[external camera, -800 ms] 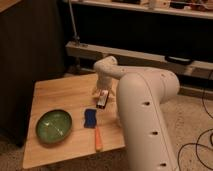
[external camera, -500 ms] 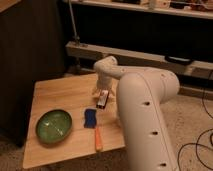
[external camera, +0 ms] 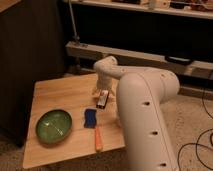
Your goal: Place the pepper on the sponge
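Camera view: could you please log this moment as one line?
end effector by black-and-white item | pepper on table beside sponge | not placed

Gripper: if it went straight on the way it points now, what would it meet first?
Probably the black-and-white rectangular item just below the gripper, which hangs over the table near its far side, pointing down. Depth is unclear; it might meet bare wood beside it.

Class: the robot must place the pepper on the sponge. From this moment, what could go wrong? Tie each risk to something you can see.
1. The gripper is by the black-and-white item, not the pepper; it might grasp the wrong thing.
2. The pepper lies near the front edge of the table; a nudge could roll it off.
3. The sponge is small and the pepper long, so it may slide off.
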Available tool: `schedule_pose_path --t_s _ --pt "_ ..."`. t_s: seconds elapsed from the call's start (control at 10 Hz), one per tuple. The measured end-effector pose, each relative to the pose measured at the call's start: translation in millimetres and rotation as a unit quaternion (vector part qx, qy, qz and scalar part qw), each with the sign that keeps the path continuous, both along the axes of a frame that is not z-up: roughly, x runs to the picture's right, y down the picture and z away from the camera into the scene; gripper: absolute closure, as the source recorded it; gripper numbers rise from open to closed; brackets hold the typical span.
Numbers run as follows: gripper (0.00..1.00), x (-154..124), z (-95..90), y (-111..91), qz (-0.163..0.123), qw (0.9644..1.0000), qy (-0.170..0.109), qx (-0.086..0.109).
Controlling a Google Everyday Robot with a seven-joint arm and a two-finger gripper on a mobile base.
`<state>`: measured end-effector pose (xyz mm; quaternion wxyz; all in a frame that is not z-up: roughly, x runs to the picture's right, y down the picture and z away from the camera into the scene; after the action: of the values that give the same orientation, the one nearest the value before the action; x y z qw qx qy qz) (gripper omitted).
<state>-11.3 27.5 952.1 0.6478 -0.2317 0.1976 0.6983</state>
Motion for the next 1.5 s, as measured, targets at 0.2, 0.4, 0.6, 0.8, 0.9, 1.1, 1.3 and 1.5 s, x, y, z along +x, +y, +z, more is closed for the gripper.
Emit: schedule_pose_path --t_s 0.2,0.4,0.6,0.8,0.9,1.1,1.3,1.5 --pt "0.2 0.0 0.0 0.0 0.0 1.0 0.0 0.0" --pt "0.2 0.0 0.2 0.3 0.0 1.0 0.0 0.0" --pt "0.2 0.0 0.2 0.2 0.0 1.0 0.0 0.0" --pt "0.2 0.0 0.1 0.2 0.0 1.0 0.0 0.0" --pt "0.2 -0.5 -0.5 1.1 -0.001 1.0 0.0 -0.001" --pt "0.2 -3.5 -11.0 0.3 -0.014 0.9998 0.006 0.012" --pt "0.2 -7.9 -47.6 -0.2 -0.022 0.9993 0.003 0.03" --pt "0.2 -15.7 -106.5 8.5 -0.034 0.9983 -0.018 0.044"
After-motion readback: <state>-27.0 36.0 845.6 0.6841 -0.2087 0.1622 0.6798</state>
